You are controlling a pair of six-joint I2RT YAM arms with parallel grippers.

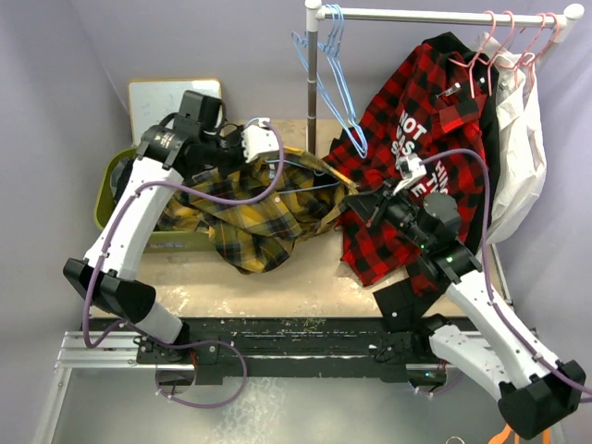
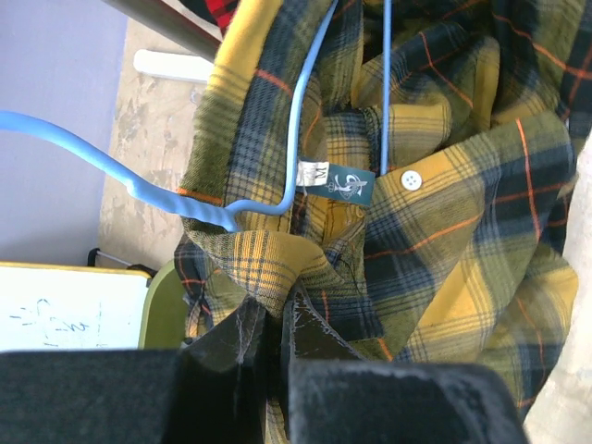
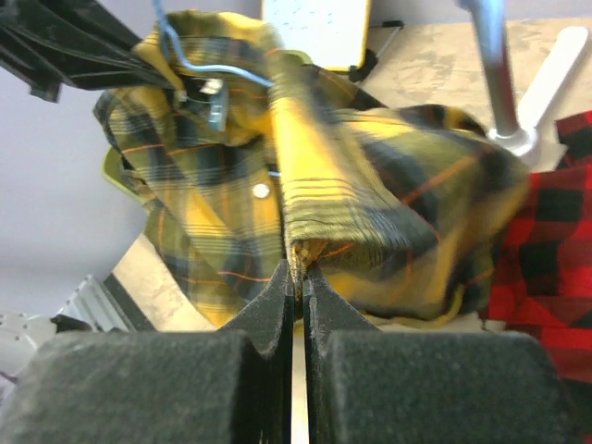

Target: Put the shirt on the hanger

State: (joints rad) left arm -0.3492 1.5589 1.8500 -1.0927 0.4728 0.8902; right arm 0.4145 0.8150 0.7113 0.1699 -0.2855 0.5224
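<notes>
The yellow-and-navy plaid shirt (image 1: 250, 213) hangs bunched between both grippers above the table. A light-blue wire hanger (image 2: 208, 213) is threaded into its collar. The hanger's hook sticks out to the left and its arms run under the fabric. The hanger also shows in the right wrist view (image 3: 199, 65). My left gripper (image 1: 270, 159) is shut on a fold of the shirt (image 2: 268, 268) just below the hanger's twisted neck. My right gripper (image 1: 351, 205) is shut on the shirt's edge (image 3: 370, 194) at the right side.
A rack pole (image 1: 313, 83) stands behind with spare blue hangers (image 1: 331, 74). On the bar hang pink hangers (image 1: 504, 42), a red-and-black checked shirt (image 1: 416, 148) and a white garment (image 1: 518, 157). A green bin (image 1: 104, 190) and a whiteboard (image 1: 157, 97) are at the left.
</notes>
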